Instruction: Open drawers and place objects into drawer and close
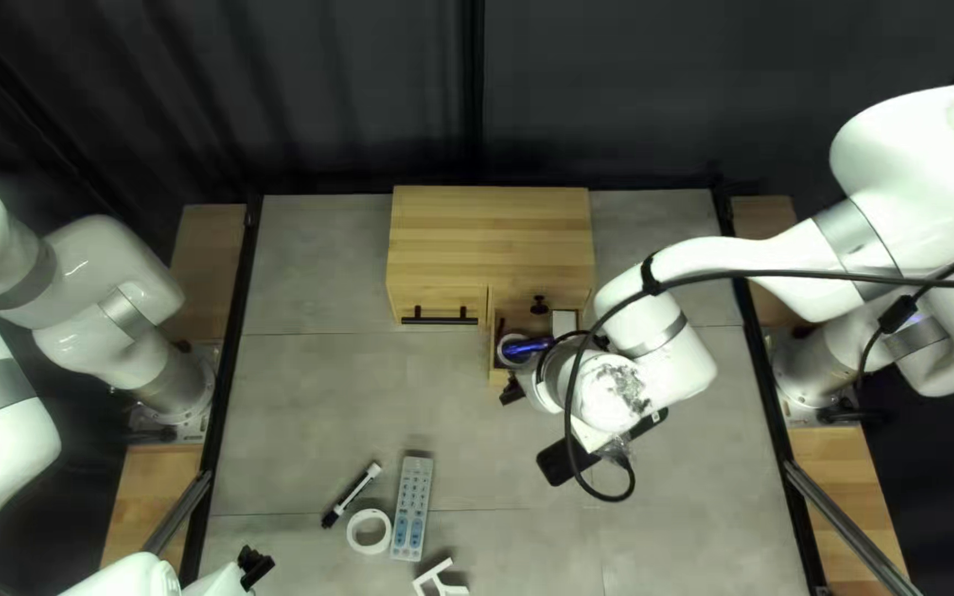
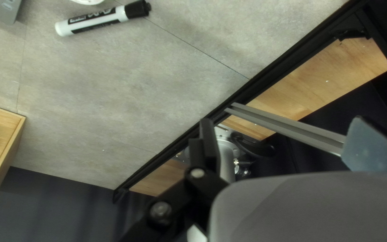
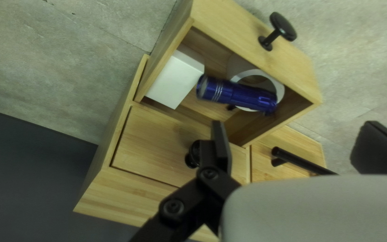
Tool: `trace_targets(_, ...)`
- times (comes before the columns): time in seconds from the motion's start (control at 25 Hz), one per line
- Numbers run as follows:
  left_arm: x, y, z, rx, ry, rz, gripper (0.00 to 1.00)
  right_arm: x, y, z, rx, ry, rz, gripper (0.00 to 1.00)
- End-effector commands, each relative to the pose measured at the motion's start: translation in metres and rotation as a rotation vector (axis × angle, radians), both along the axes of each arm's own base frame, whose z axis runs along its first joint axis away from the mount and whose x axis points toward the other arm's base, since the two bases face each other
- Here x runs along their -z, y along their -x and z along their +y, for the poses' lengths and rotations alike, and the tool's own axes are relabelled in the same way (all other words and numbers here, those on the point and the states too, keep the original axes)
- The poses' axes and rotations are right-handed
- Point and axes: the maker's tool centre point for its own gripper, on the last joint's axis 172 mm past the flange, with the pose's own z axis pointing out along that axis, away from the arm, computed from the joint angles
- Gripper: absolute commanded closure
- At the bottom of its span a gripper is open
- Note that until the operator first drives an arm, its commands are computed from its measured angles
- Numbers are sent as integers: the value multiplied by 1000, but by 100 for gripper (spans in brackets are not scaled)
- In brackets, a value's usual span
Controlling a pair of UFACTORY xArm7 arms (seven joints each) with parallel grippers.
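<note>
In the top left view, the cabinet's lower drawer stood pulled out, giving me an opening to load from above. My right arm leaned over its near corner, its looped cable crossing a dark long object I couldn't identify. A marker, a tape ring, a button pad and a white bracket lay loose on the table.

In the left wrist view, my left gripper was spread wide and empty, well apart from the marker.

In the right wrist view, my right gripper was wide open too, gripping nothing. The white box sat in the drawer's corner; the blue flashlight lay partly across a white roll, probably because floor space was short. I judged its propped end might snag on closing, and that my fingers needed to clear the drawer before I pushed its knob.
</note>
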Motion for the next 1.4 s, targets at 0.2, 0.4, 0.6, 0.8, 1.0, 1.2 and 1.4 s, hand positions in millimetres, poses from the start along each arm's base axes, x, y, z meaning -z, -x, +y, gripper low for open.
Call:
trace_targets(0.2, 0, 0, 0, 0, 0, 0, 0, 18, -11, 10, -5, 16, -20, 0)
trace_targets(0.4, 0, 0, 0, 0, 0, 0, 0, 32, -3, -6, 46, -1, -28, 0)
trace_targets(0.6, 0, 0, 0, 0, 0, 0, 0, 35, -4, -15, 83, -56, -81, 0)
trace_targets(0.8, 0, 0, 0, 0, 0, 0, 0, 40, -13, -16, 82, -105, -152, 0)
trace_targets(1.0, 0, 0, 0, 0, 0, 0, 0, 55, -14, -13, 36, -127, -157, 0)
trace_targets(1.2, 0, 0, 0, 0, 0, 0, 0, 62, -11, -20, 14, -118, -128, 0)
trace_targets(1.4, 0, 0, 0, 0, 0, 0, 0, 69, -12, -27, 78, -132, -98, 0)
